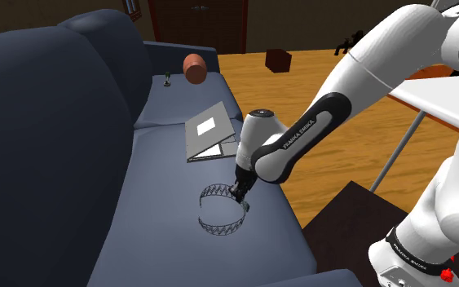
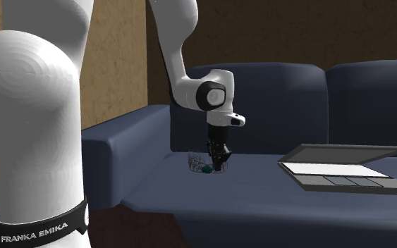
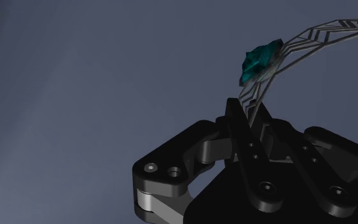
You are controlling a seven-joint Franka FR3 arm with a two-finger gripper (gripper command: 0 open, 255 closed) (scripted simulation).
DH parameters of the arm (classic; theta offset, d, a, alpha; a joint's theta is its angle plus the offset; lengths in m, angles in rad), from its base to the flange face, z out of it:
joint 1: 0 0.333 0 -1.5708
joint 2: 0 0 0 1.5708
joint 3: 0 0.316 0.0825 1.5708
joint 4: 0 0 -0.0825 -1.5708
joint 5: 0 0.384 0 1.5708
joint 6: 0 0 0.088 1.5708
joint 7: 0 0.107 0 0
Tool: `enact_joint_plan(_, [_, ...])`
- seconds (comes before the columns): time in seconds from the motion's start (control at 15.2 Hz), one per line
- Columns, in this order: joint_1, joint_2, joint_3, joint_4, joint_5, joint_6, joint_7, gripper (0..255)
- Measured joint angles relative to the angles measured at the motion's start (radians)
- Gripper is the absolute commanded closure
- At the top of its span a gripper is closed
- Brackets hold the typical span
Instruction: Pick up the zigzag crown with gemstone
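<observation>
The dark blue sofa seat (image 1: 162,236) lies bare all round the pincer (image 1: 237,192), save the thin silver zigzag crown (image 1: 219,231) it clasps. The sofa's tall backrest (image 1: 40,147) walls off the shoulder view's left of the pincer. An open grey laptop (image 1: 211,130) lies flat beyond it.

Matt cloth sofa (image 1: 138,212), silvery crown (image 1: 217,192), glossy gemstone (image 3: 260,60)

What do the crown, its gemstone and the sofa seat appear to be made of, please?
The crown: thin openwork zigzag band, pale grey, possibly metal. The gemstone: teal, faceted, glossy, like cut stone or glass. The sofa seat: dark blue, matte, softly rounded, likely fabric upholstery.
</observation>
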Motion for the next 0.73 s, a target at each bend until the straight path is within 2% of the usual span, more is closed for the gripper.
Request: enact_joint_plan(0.73, [-0.008, -0.131, 0.01, 0.017, 0.029, -0.144, -0.003, 255])
